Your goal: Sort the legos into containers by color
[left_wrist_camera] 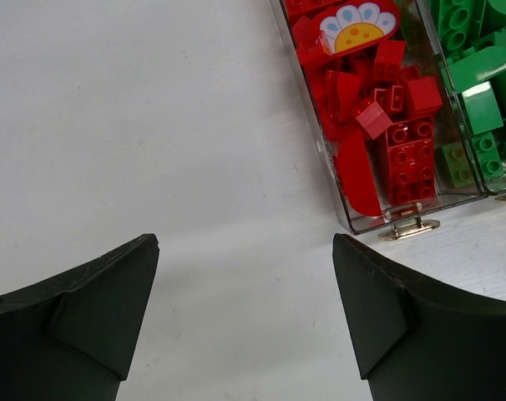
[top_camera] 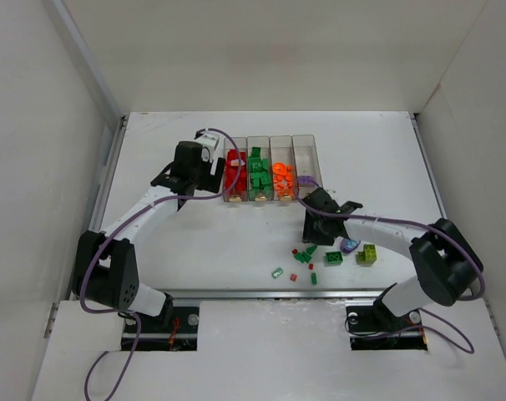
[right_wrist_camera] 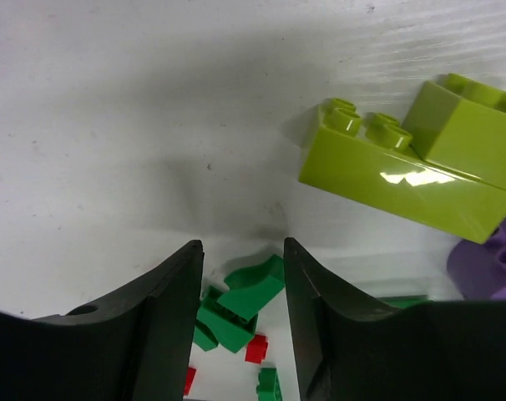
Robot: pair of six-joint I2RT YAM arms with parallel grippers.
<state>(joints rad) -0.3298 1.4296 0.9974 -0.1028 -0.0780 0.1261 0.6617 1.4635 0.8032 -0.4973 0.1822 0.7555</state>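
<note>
The left gripper (left_wrist_camera: pixel 245 251) hung wide open and empty at nine o'clock of the containers (top_camera: pixel 306 139); the right gripper (right_wrist_camera: pixel 240 246) stood half-closed around a green brick (right_wrist_camera: pixel 249 292), grip impossible to tell, among loose legos (top_camera: pixel 320 255) at the containers' five o'clock; a skewed pinch could flick it away.

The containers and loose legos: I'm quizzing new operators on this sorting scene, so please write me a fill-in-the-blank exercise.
In the top view, the leftmost container holds ____ legos. The orange legos lie in the ____ container from the left. In the right wrist view, the lime-yellow brick lies beside a ____ piece.
Missing words: red; third; purple.
</note>
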